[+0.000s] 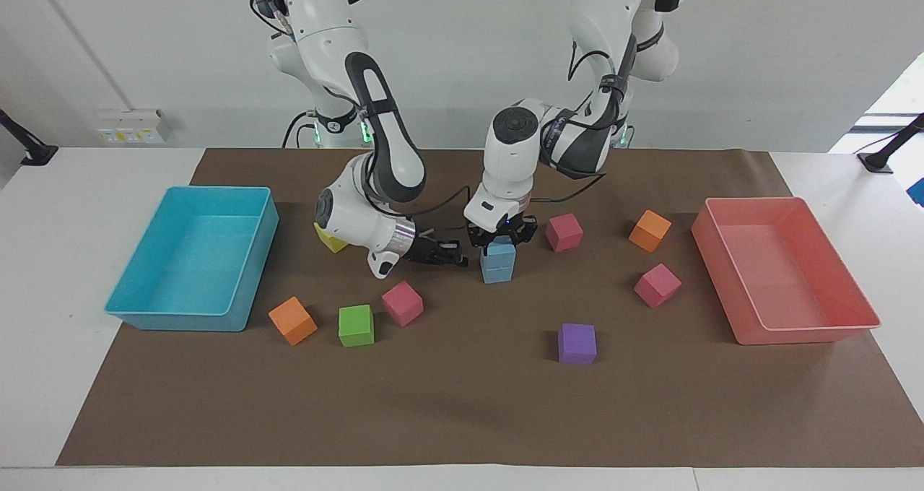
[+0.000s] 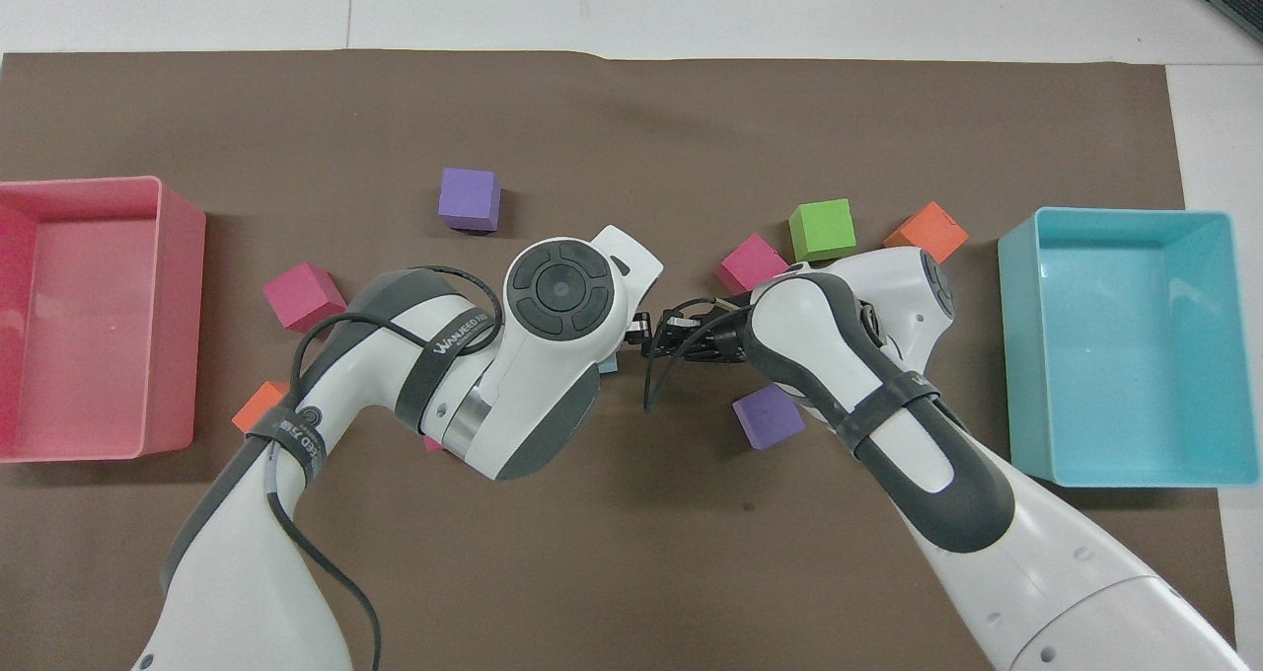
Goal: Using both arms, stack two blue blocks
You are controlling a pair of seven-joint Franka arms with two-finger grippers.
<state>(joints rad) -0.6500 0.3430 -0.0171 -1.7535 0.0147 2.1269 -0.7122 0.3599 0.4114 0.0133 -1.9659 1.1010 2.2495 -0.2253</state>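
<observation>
Gripping the upper blue block [image 1: 500,249] from above, the left hand [image 1: 501,240] holds it on the lower blue block [image 1: 497,269] at mid-table. The right hand [image 1: 449,253], closed and empty, hovers just beside the stack.

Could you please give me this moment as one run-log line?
stage: stacking | left gripper: shut on upper blue block, on lower blue block | right gripper: shut, beside stack
</observation>
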